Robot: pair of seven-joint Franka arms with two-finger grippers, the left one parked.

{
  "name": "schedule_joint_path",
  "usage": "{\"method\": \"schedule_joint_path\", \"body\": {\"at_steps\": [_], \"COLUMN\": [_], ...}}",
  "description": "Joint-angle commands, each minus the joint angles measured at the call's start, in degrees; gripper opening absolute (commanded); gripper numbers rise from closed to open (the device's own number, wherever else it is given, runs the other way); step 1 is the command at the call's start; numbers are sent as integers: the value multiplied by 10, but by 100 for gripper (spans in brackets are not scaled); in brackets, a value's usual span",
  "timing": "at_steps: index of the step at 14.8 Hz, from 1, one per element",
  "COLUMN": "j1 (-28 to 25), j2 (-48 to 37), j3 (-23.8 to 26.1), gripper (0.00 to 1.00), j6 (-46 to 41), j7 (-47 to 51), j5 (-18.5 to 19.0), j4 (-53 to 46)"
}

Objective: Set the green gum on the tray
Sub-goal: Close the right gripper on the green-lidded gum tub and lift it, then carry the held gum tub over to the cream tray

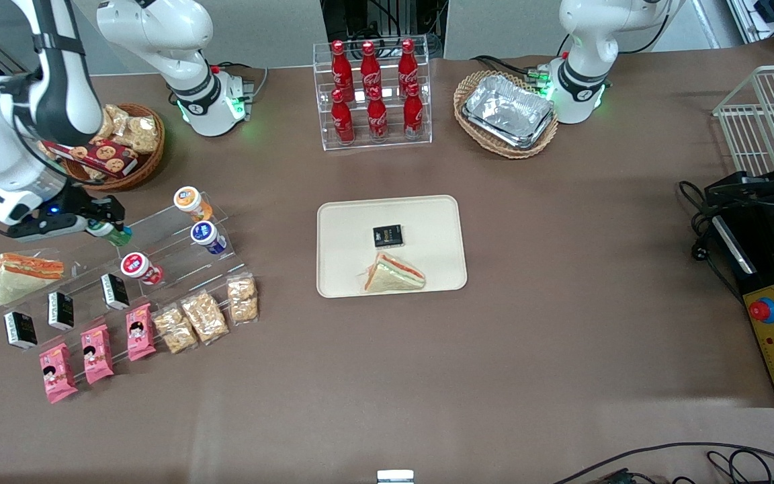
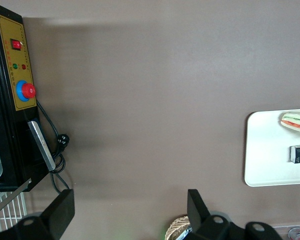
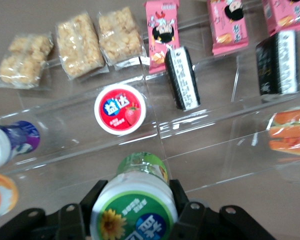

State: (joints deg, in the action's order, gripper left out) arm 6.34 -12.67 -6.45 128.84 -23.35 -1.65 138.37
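Observation:
My right gripper [image 1: 108, 225] hangs over the clear stepped shelf at the working arm's end of the table, shut on the green gum [image 1: 113, 233]. The wrist view shows the gum [image 3: 135, 202], a canister with green sides and a white lid with a green label, clamped between both fingers [image 3: 92, 197]. It is lifted above the shelf. The cream tray [image 1: 427, 222] lies mid-table, toward the parked arm from the gripper, with a black packet [image 1: 388, 235] and a wrapped sandwich [image 1: 394, 274] on it.
The clear shelf [image 1: 179, 259] holds orange [image 1: 189, 199], blue [image 1: 206, 236] and red [image 1: 137, 266] canisters, black packets, pink snack packs, puffed-rice bars and a sandwich [image 1: 24, 274]. A snack basket [image 1: 125, 144] stands close to my arm. Farther from the camera are a cola rack [image 1: 373, 94] and a foil-tray basket [image 1: 506, 113].

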Motion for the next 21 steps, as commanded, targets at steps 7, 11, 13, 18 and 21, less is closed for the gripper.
{"method": "schedule_joint_path", "body": {"at_steps": [7,11,13,18,21], "j1": [-5,-36,-72,-198,-271], "j2": [59,65,67,69,84], "j3": [5,13,18,21,22], "gripper": [9,9,9,9,9], "j6": [-297,-382,-388,-386,-380], "j7": [16,89,146,358,475], "j5": [-5,-9,-9,-10,-20], "j4": [-316,-405,-418,-419,-419]}}
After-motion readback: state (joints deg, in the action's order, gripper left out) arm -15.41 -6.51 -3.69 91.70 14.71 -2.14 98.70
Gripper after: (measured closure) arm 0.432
